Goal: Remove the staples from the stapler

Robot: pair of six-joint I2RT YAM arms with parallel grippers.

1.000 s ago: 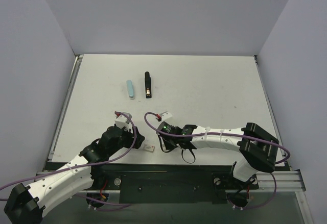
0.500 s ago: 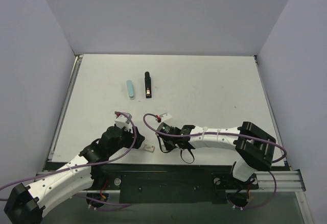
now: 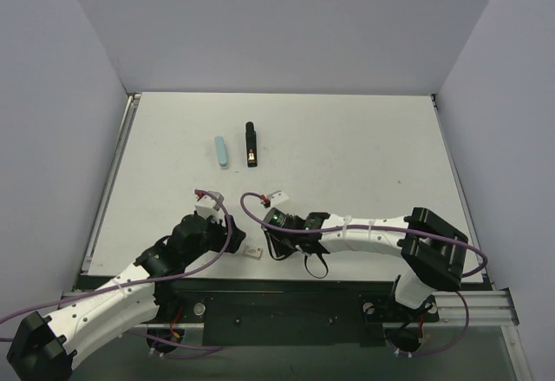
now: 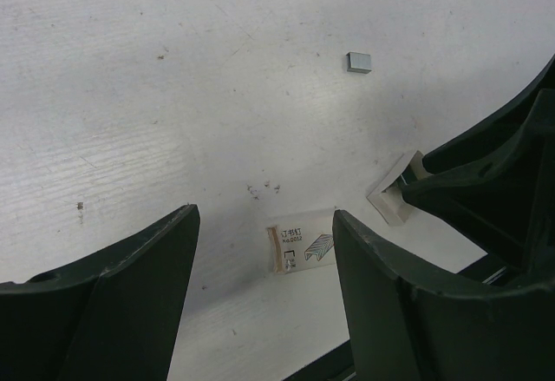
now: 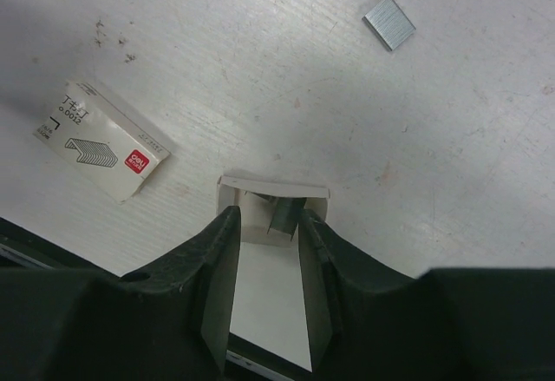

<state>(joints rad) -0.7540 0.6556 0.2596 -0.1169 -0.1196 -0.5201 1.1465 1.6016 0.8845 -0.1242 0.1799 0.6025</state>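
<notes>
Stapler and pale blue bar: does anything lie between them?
Nothing; the top external view shows bare table between the stapler and the pale blue bar, which lie side by side, apart.

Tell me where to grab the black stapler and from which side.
Grip the stapler mid-length across its narrow width, coming from above: it lies flat, long and slim, running near to far, with the blue bar apart on its left.

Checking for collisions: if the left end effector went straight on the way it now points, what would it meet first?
Likely the bare table just beyond the staple box, lying flat on the table between the left end effector's open fingers, though the height above it is unclear. The staple strip lies farther on.
</notes>
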